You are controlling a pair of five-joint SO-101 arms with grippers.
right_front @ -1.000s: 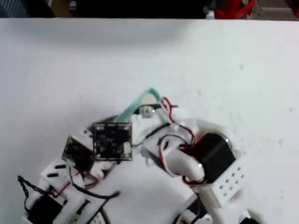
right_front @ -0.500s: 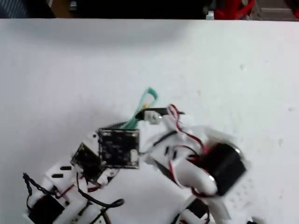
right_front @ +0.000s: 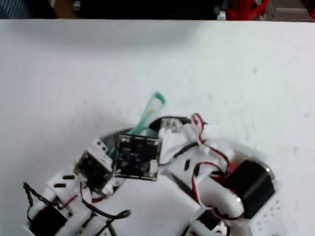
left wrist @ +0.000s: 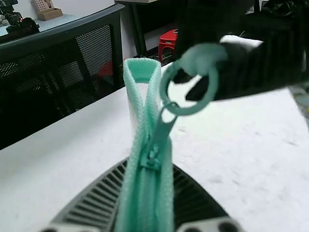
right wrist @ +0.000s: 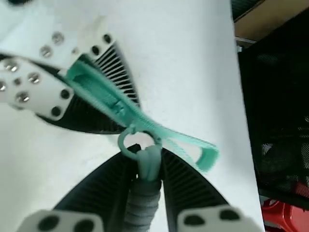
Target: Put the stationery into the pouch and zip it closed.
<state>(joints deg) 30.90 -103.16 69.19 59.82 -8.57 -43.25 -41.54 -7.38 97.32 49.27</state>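
Table (right_front: 59, 73): white, spread beneath both arms and stretching well beyond both grippers.
Left gripper (left wrist: 145, 169): narrow, clamped on the mint zipper band of the pouch, dark ribbed jaws pressed against either side of it; facing the right gripper, tips close together.
Right gripper (right wrist: 142, 164): pinched tight on a cord, ribbed fingers meeting in a point just behind the ring pull; in the left wrist view seen as a dark blurred block (left wrist: 241, 58) just past the left gripper's tips.
Pouch (right_front: 150, 110): mint zipper band gripped in the left jaws, free end reaching out beyond both grippers and folded back into a flat loop (left wrist: 142, 72); passing crosswise just in front of the right gripper's tips (right wrist: 178, 137); body of the pouch hidden under the arms.
Cord (right wrist: 142, 203): grey, lying straight down the middle between the right fingers, ending in a mint loop at their tips.
Ring pull (left wrist: 188, 92): mint, round, just ahead of the right fingertips, linking cord to slider.
Slider (left wrist: 153, 157): mint, seated on the band just beyond the left jaws, between the two grippers.
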